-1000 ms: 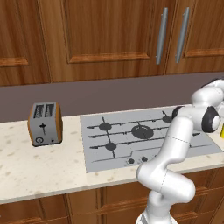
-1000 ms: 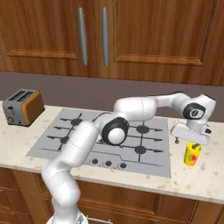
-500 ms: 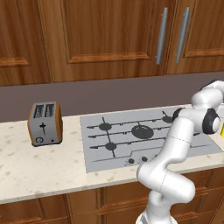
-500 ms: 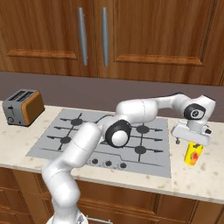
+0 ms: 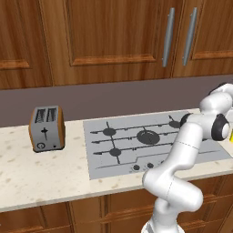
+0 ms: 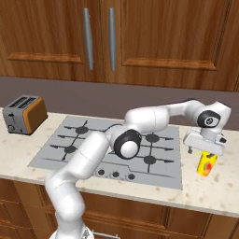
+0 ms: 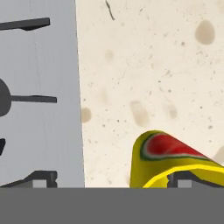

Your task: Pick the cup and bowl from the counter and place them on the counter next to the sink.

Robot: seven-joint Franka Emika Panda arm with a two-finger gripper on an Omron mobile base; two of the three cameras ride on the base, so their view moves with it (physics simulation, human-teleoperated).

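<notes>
The small yellow cup [image 6: 207, 164] with a red mark leans to the right on the beige counter [image 6: 219, 190], just right of the stove plate. My gripper [image 6: 204, 151] hangs straight over it, pointing down and open. In the hand view the cup [image 7: 168, 159] sits at the lower right, its rim curving around my right fingertip [image 7: 188, 179]. The left fingertip [image 7: 41, 179] stands far off over the stove's edge. A sliver of the cup [image 5: 231, 134] shows at the right edge of the left base view. The bowl and the sink are out of view.
The grey stove plate [image 6: 93, 144] with dark burners and front knobs lies to the cup's left. A toaster [image 6: 23, 114] stands at the counter's far left. Wooden cabinets [image 6: 140, 37] hang above the back wall.
The hand has eased slightly to the right above the cup. The cup has tipped to the right.
</notes>
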